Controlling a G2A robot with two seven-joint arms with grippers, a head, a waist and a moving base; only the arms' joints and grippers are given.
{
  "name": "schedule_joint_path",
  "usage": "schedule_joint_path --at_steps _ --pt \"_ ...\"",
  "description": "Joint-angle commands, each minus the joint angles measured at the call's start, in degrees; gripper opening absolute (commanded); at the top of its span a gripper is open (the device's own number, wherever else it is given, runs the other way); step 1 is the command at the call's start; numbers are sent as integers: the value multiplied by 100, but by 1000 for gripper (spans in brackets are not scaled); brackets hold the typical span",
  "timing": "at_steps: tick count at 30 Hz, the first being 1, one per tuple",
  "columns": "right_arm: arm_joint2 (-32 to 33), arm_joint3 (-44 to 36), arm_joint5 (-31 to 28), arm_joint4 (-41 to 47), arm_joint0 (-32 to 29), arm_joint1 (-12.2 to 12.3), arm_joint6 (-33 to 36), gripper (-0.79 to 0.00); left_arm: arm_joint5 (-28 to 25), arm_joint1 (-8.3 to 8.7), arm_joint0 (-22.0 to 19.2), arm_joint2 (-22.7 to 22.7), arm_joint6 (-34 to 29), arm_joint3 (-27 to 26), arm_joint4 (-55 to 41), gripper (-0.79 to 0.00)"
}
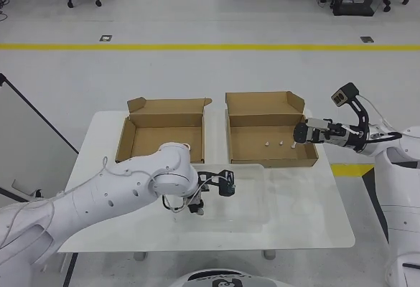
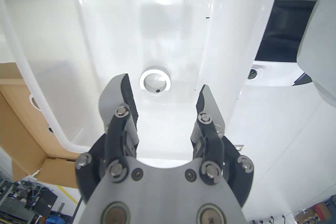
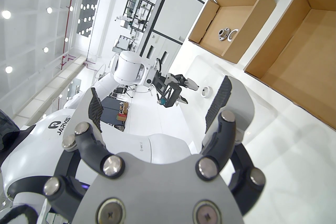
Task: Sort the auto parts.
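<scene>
Left wrist view shows a small white ring (image 2: 155, 81) lying flat on the floor of a shallow white plastic tray (image 2: 110, 12), just past the spread, empty left gripper (image 2: 164, 93) above that tray, while the right gripper (image 1: 298, 133), likewise open, hangs beyond the tray's far right corner.

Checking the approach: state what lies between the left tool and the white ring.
Nothing: only bare tray floor separates left tool and ring, seen in the right wrist view.
</scene>
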Motion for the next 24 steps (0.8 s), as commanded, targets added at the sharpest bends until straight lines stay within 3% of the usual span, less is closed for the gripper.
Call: schedule_joint_path --at_steps 1,11,17,20,24 --pt "0 0 0 0 0 0 0 0 5 -41 -59 94 -4 115 -18 -237" --pt "0 0 0 0 0 0 0 0 -135 -366 -314 516 136 826 -133 -292" --pt "0 0 0 0 0 0 0 0 -148 -560 -269 522 149 1171 -105 -339" --pt "0 0 0 0 0 0 0 0 -131 -641 -224 522 131 1285 -80 -314" --pt "0 0 0 0 0 0 0 0 -114 -731 -200 522 114 1429 -51 -339"
